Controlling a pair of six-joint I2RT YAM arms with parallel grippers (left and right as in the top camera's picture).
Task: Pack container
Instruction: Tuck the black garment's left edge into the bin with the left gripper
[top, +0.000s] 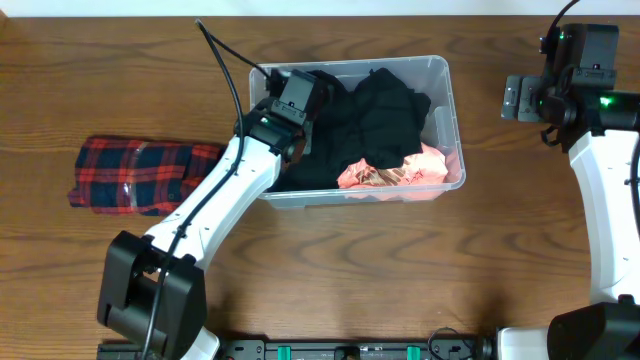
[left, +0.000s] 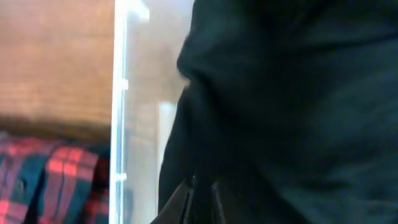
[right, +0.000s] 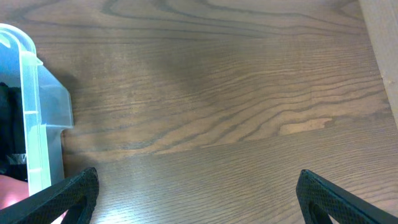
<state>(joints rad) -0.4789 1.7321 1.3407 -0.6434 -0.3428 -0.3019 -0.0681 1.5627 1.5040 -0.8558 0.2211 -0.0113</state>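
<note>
The container is sitting mid-way along the surface, toward its far edge. The left gripper is clenching the black garment inside, and the right gripper is hovering released. The container is likely handling rigid, light and slippery, so grasp the rim.

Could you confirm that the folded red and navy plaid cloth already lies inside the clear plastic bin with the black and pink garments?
Not quite: the overhead view shows the folded red and navy plaid cloth on the wooden table, outside the clear rectangular plastic bin. The black garment and pink garment are indeed inside it.
</note>
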